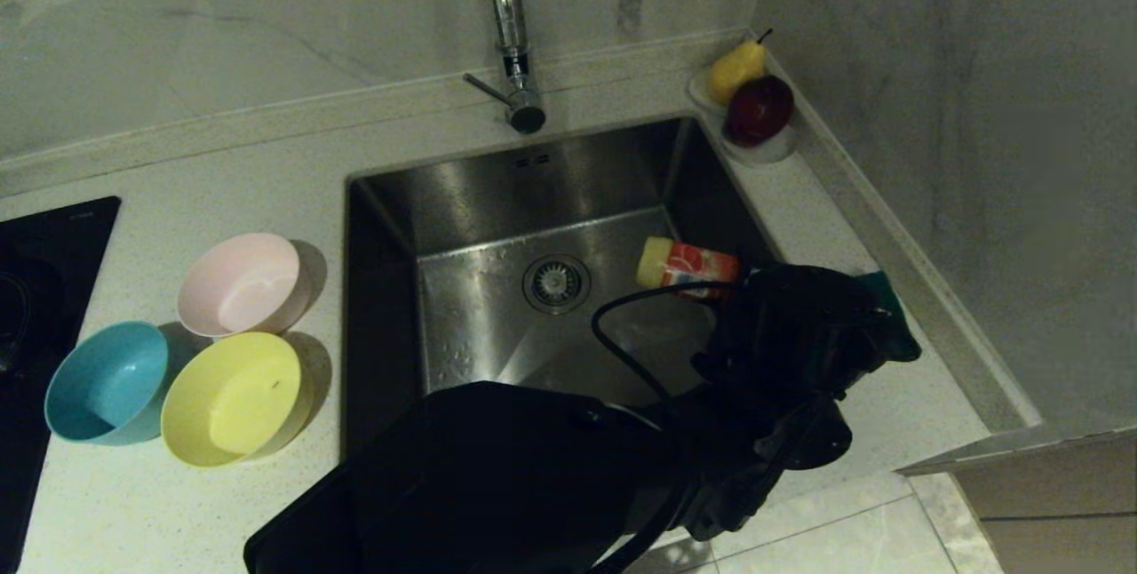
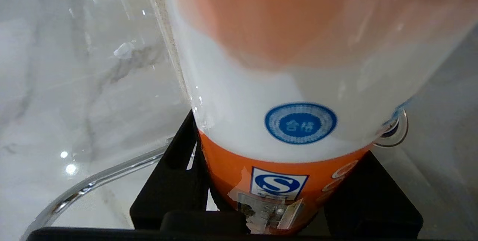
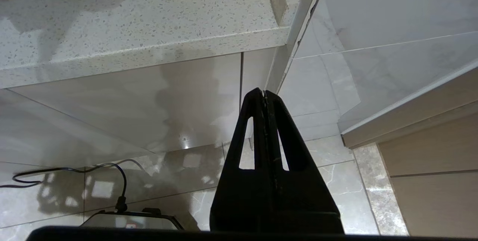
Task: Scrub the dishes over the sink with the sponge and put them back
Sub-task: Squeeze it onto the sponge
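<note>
A: Dishes: pale pink plastic bowl (image 1: pixel 240 284), light blue bowl (image 1: pixel 107 383) and yellow bowl (image 1: pixel 234 398) on bench (image 1: pixel 266 156), left of steel sink (image 1: pixel 480 201).

B: Left end effector (image 2: pixel 276 192) clamps orange-white bottle (image 2: pixel 298 84). Right end effector (image 3: pixel 265 97) closed, empty, below bench.

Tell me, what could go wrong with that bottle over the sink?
The left claw holds the orange soap bottle tipped sideways over the sink, so it might slip and drop in. Soap could spill out with no bowl under it: the pink bowl sits off on the counter.
</note>
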